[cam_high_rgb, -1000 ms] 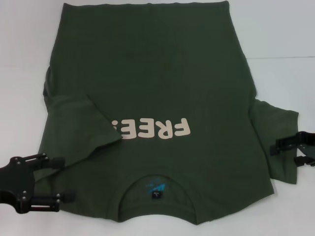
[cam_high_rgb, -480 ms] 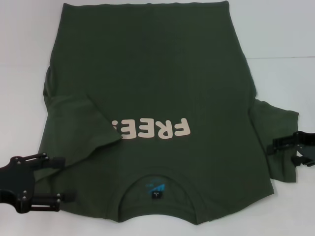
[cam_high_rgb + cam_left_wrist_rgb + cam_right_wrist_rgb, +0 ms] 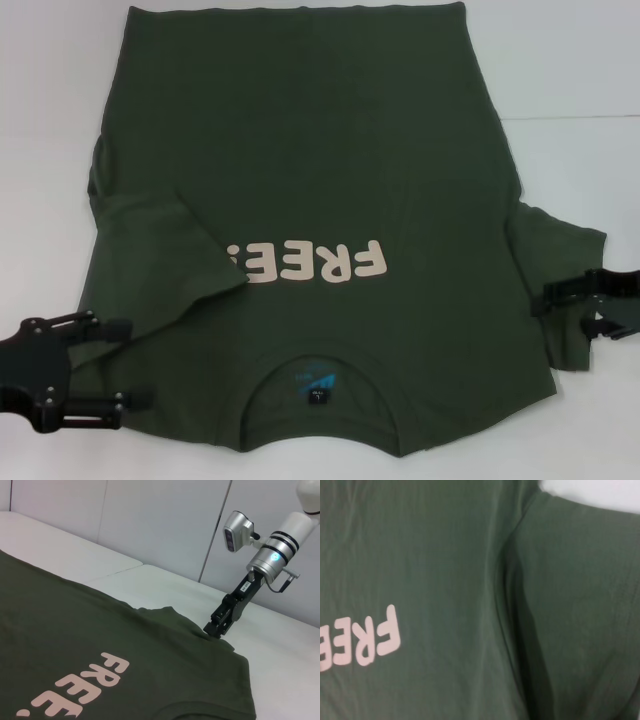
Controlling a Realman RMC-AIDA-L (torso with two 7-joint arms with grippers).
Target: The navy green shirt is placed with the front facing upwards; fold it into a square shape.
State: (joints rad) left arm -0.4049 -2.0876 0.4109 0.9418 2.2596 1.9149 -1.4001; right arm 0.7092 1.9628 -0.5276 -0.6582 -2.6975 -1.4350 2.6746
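Both grippers flank the navy green shirt point(image 3: 310, 200), spread front-up on the white table point(image 3: 580, 80). Right gripper point(image 3: 560, 305) has crept inward over the right sleeve (fingers open at its cloth). Left gripper point(image 3: 125, 365), fingers apart, straddles the folded left sleeve's edge.

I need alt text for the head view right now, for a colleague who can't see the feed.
A navy green shirt lies front up on a white table, collar nearest the camera, its left sleeve already folded over the chest. The right gripper is at the flat right sleeve; the left gripper sits open at the shirt's near left corner.
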